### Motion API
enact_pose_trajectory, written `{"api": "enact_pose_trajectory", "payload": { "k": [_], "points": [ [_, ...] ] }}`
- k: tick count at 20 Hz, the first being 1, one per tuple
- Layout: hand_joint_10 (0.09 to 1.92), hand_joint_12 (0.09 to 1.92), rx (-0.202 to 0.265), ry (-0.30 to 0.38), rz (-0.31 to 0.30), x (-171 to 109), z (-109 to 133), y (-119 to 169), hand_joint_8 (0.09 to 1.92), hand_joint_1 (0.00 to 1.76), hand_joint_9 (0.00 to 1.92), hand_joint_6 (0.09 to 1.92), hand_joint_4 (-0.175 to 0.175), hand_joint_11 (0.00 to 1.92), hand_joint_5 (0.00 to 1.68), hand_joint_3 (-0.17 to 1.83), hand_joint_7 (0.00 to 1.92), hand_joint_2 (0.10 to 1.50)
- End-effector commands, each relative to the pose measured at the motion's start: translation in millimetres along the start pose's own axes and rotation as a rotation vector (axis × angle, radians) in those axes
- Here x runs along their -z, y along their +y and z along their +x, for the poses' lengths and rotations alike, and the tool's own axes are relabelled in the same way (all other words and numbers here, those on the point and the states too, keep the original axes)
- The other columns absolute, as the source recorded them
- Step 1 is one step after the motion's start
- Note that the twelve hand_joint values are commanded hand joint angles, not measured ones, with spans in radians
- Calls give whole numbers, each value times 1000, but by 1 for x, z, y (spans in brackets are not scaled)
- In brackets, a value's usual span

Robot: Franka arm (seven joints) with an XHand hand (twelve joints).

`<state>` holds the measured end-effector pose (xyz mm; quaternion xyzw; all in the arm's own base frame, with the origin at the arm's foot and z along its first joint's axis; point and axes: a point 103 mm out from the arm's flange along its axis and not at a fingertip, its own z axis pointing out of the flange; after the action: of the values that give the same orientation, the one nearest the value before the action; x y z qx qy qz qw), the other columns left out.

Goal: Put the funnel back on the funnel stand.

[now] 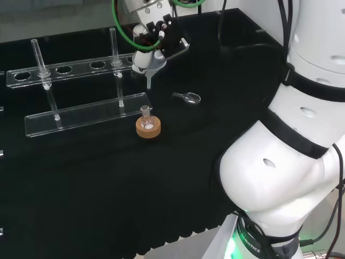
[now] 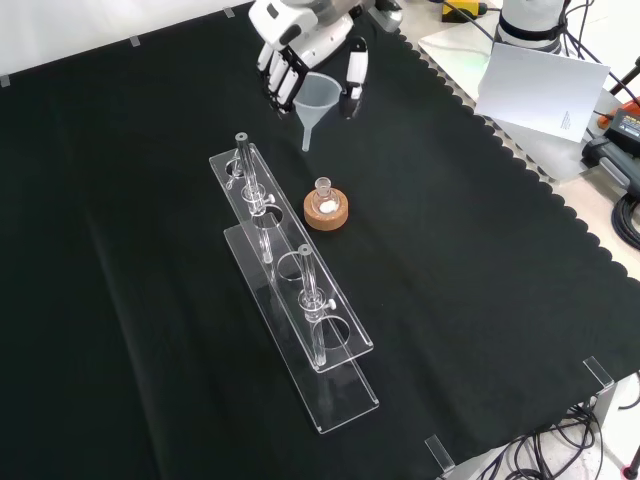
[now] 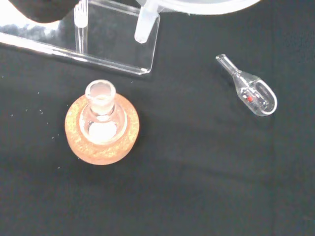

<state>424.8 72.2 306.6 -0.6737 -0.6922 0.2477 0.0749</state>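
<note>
The hand (image 1: 159,33) (image 2: 300,45) is shut on a clear funnel (image 1: 151,66) (image 2: 314,101), carried upright above the cloth with its stem pointing down. The funnel's stem (image 3: 143,27) hangs close to the end of the clear acrylic funnel stand (image 1: 81,69) (image 2: 290,270) (image 3: 118,44). That stand is a long two-level rack with round holes in its upper plate. In the head view the funnel sits just right of the stand's right end. In the front view it is beyond the stand's far end.
A small round flask (image 1: 146,114) (image 2: 323,192) (image 3: 101,110) sits on a cork ring (image 1: 148,128) (image 2: 326,213) (image 3: 103,142) beside the stand. A small clear glass scoop (image 1: 188,97) (image 3: 251,91) lies on the cloth nearby. The arm's white links (image 1: 302,135) stand at the right of the head view.
</note>
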Motion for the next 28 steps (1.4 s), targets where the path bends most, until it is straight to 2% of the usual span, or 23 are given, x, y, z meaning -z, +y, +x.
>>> {"api": "enact_pose_trajectory", "payload": {
  "k": [1, 7, 11, 19, 20, 21, 28],
  "points": [
    [399, 1283, -13, 18, -24, 16, -19, 0, 644, 996, 969, 1065, 175, 550, 937, -20, 590, 1136],
    [401, 1280, -22, 28, -48, 33, -29, 5, 645, 997, 967, 1062, 175, 552, 939, -18, 588, 1135],
    [403, 1279, -10, 26, -70, 48, -32, 13, 644, 997, 966, 1062, 175, 553, 939, -16, 584, 1134],
    [406, 1277, -6, 22, -58, 59, -34, 38, 645, 997, 960, 1064, 175, 554, 937, -13, 579, 1133],
    [406, 1277, -62, 3, -36, 60, -32, 42, 645, 997, 959, 1064, 175, 554, 937, -13, 579, 1133],
    [407, 1276, -71, -1, -31, 61, -30, 45, 646, 996, 958, 1064, 175, 554, 937, -12, 578, 1133],
    [410, 1276, 1, 6, -57, 73, -19, 63, 647, 996, 955, 1067, 175, 555, 935, -10, 574, 1133]
  ]
}}
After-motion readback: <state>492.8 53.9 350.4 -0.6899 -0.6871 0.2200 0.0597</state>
